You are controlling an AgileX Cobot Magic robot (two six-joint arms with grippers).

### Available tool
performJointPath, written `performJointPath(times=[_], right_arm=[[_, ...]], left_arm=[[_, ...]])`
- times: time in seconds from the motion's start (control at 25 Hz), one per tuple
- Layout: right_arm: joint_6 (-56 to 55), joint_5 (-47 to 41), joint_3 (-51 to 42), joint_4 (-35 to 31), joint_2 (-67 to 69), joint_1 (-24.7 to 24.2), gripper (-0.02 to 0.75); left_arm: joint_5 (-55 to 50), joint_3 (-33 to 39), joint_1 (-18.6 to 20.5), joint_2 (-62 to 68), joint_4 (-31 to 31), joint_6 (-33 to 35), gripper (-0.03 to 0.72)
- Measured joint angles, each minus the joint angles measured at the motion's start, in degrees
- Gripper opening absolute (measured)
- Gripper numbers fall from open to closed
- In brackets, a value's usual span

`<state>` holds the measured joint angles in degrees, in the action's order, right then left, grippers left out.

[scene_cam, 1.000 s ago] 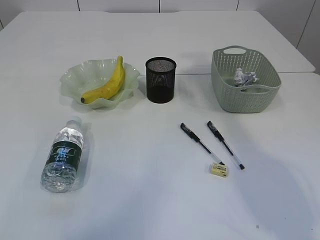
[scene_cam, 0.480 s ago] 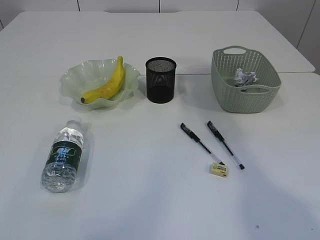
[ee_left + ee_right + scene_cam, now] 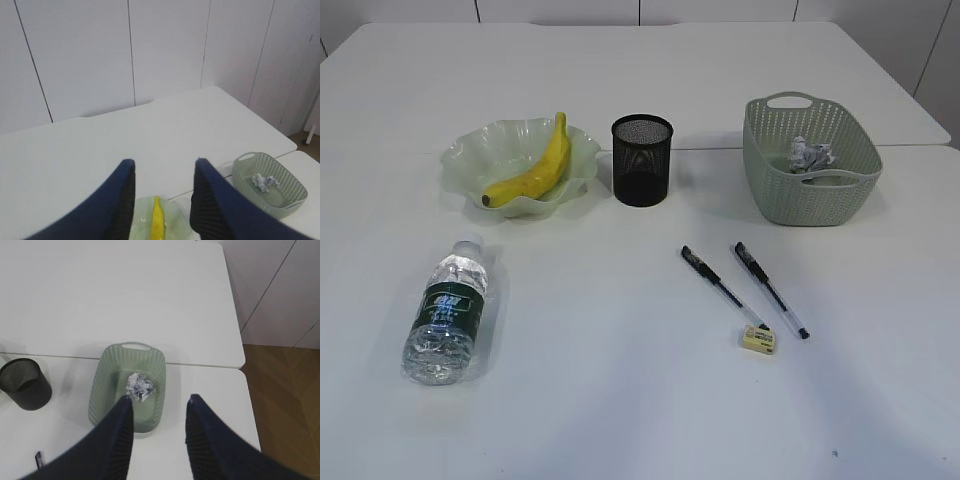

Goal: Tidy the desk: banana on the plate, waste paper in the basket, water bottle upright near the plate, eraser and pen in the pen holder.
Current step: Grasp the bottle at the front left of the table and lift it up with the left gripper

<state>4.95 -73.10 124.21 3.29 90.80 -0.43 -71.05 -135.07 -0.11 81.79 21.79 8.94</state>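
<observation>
Nothing on the surface (image 3: 620, 400) has shifted since the earlier frames; every item lies where it did. Both arms hang high above, outside the exterior view. The left gripper (image 3: 162, 200) has its fingers (image 3: 120, 205) parted with nothing between them, and the right gripper (image 3: 157, 440) likewise has its fingers (image 3: 117, 440) spread and empty.

The banana (image 3: 535, 170) rests in the pale green plate (image 3: 465, 160) toward the far left corner. Just beside the plate, on its right, stands the black mesh pen holder (image 3: 641, 160). Further right, near the right edge, sits the green basket (image 3: 765, 180) with the crumpled waste paper (image 3: 810, 155) inside. The water bottle (image 3: 447, 315) lies on its side near the left edge, cap toward the plate. Two pens (image 3: 723, 287) (image 3: 771, 290) lie side by side, slanted, right of the middle, and the eraser (image 3: 759, 339) sits at their near tips.
</observation>
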Motion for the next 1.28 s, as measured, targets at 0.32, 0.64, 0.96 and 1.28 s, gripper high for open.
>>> performJointPath(times=[0.32, 0.64, 0.96, 1.28], right_arm=[[0.33, 0.00, -6.76, 0.00, -6.42, 0.00, 0.267], [0.45, 0.00, -9.41, 0.00, -9.33, 0.00, 0.267], [0.55, 0.00, -9.54, 0.00, -9.73, 0.00, 0.267], [0.55, 0.00, -9.54, 0.00, -9.76, 0.00, 0.267]], left_arm=[[-2.04, 0.00, 0.00, -0.38, -0.35, 1.55, 0.276], [3.91, 0.00, 0.00, -3.89, -2.32, 6.43, 0.276], [10.57, 0.00, 0.00, -5.40, -10.41, 7.28, 0.276], [12.28, 0.00, 0.00, -3.23, -9.44, 7.37, 0.274]])
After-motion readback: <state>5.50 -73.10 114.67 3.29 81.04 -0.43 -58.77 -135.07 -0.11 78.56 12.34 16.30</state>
